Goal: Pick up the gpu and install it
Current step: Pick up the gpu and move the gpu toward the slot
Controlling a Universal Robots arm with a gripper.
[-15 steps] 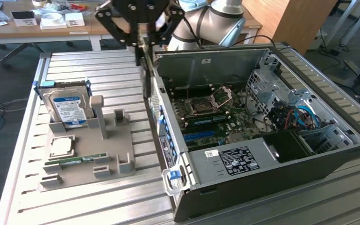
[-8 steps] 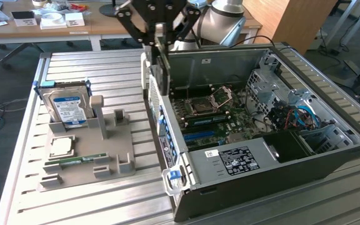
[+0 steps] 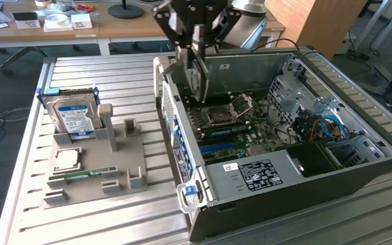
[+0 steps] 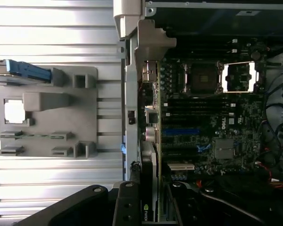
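The slatted worktop (image 3: pixel 94 219) carries an open computer case (image 3: pixel 359 168) beneath the tool (image 3: pixel 194 43), and a grey parts tray (image 3: pixel 124 168) lies off to the exterior view's left of it. The tool, closed narrow, pinches the gpu (image 3: pixel 197 76), which hangs upright and edge-on below it, close to the case's rear wall.

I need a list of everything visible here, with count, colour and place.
thin flat black gpu card: one, black, held upright over the case.
open desktop computer case: one, black and grey, the exterior view's right.
motherboard: one, dark green, inside the case.
grey plastic parts holder: one, grey, the exterior view's left.
boxy hard drive: one, blue-white label, standing in the holder.
square silver processor chip: one, silver, lying in the holder.
narrow green memory stick: one, green, in a holder slot.
slatted metal table: one, silver, under everything.
jaws: one pair, black, shut on the gpu card.
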